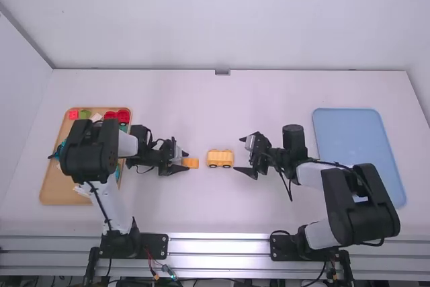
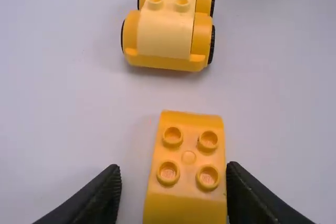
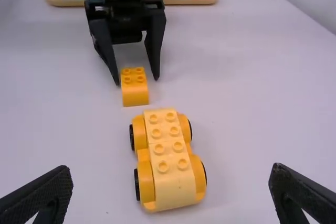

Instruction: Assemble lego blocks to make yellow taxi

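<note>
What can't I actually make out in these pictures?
- High view: the left arm hides part of the wooden tray and anything beneath.
- Left wrist view: the bottom edge cuts off the loose block; the top edge, the yellow car.
- Left wrist view: the left claw sits too close to tell whether it touches the block.

Block (image 1: 192, 163) just left of car (image 1: 220, 159), seemingly in line, between trays (image 1: 55, 191).

The white table (image 1: 201, 213) was lit brightly, and soft shadows were cast around the yellow toy-brick car (image 2: 165, 35).
</note>
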Robot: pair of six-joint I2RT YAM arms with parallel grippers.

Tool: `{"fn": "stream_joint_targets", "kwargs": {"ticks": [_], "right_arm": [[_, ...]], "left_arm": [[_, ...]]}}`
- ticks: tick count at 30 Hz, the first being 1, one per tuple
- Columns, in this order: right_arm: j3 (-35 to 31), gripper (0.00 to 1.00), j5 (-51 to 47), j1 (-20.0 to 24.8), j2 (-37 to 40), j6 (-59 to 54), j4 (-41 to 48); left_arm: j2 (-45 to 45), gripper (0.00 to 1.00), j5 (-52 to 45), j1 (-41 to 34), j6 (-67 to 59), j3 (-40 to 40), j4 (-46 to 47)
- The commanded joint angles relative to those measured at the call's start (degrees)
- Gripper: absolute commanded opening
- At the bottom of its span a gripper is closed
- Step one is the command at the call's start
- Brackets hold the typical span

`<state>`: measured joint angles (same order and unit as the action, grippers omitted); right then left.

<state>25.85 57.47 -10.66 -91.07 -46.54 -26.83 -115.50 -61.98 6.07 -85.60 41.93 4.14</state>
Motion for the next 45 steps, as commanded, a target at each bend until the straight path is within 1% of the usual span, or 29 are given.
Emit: {"fn": "stream_joint_targets", "kwargs": {"ticks": [1,3,7,8,11,14,16,18,19,20,21,23,25,26,29,30,33,35,40,43,45], "right_arm": [[-0.37,0.99,1.07,0.11,-0.46,0.46,0.04],[-0.37,0.99,1.05,0.11,-0.46,0.46,0.02],[-0.37,0.99,0.98,0.11,-0.46,0.42,0.04],[-0.39,0.98,1.01,0.11,-0.46,0.20,0.15],[-0.39,0.99,0.35,0.11,-0.46,0.02,0.70],[-0.44,0.99,-0.66,0.07,-1.38,0.02,0.13],[-0.42,0.98,-0.04,-0.35,-3.91,-1.09,-1.62],[-0.35,0.99,-0.31,-1.14,-6.97,-1.88,-3.80],[-0.37,0.99,-0.26,-1.55,-8.79,-1.64,-5.70],[-0.37,0.99,-0.22,-1.68,-9.40,-1.66,-6.29],[-0.35,0.99,-0.04,-2.29,-12.09,-1.68,-9.29],[0.24,0.99,-0.04,-3.34,-15.98,-1.62,-13.35],[1.40,0.98,-0.02,-4.11,-19.04,-0.92,-15.61],[2.29,0.99,-0.04,-4.57,-20.83,-0.28,-16.72],[5.03,0.99,0.13,-5.62,-25.20,0.48,-18.18],[6.71,0.99,1.42,-6.21,-27.26,0.02,-18.12],[9.46,0.99,3.50,-6.80,-30.25,0.22,-18.03],[12.44,0.99,4.61,-6.97,-33.48,0.22,-17.81],[14.78,1.00,6.95,-7.08,-36.59,0.17,-17.77],[15.13,0.94,7.69,-6.97,-37.46,0.02,-17.86],[14.88,0.85,7.69,-7.08,-37.59,-0.39,-18.14]], "left_arm": [[-0.81,0.52,-1.55,-1.29,-1.27,-0.90,-1.31],[-0.81,0.48,-0.87,-1.79,-1.22,-1.66,-3.10],[-0.81,0.27,0.09,-3.30,1.33,-3.50,-8.52],[-0.81,0.25,-0.07,-3.26,2.47,-3.76,-9.73],[-0.76,0.25,-1.57,-2.10,4.37,-3.15,-10.40],[-0.70,0.29,-4.28,-1.31,5.31,-2.05,-9.66],[-0.35,0.32,-7.06,-1.18,5.22,-0.79,-7.58],[0.22,0.29,-8.35,-1.68,5.22,0.50,-5.09],[0.72,0.25,-8.20,-2.14,5.27,1.25,-3.56],[0.87,0.25,-8.02,-2.34,5.25,1.49,-2.95],[1.95,0.20,-7.15,-3.34,5.27,2.49,-0.39],[3.61,0.16,-5.60,-4.90,5.25,3.50,2.54],[4.96,0.15,-4.52,-6.03,5.20,3.96,3.89],[5.99,0.13,-4.07,-6.60,5.25,4.07,4.26],[8.46,0.13,-4.24,-7.85,5.27,4.15,5.11],[9.31,0.14,-4.68,-8.63,5.25,4.13,4.85],[9.99,0.14,-4.37,-9.99,7.02,4.13,3.58],[9.92,0.12,-3.26,-11.89,15.54,4.07,-1.31],[9.81,0.09,-0.96,-15.19,22.32,3.48,-7.61],[9.81,0.07,0.22,-17.00,23.63,2.91,-10.12],[9.68,0.06,2.05,-18.16,27.47,2.34,-12.87]]}}
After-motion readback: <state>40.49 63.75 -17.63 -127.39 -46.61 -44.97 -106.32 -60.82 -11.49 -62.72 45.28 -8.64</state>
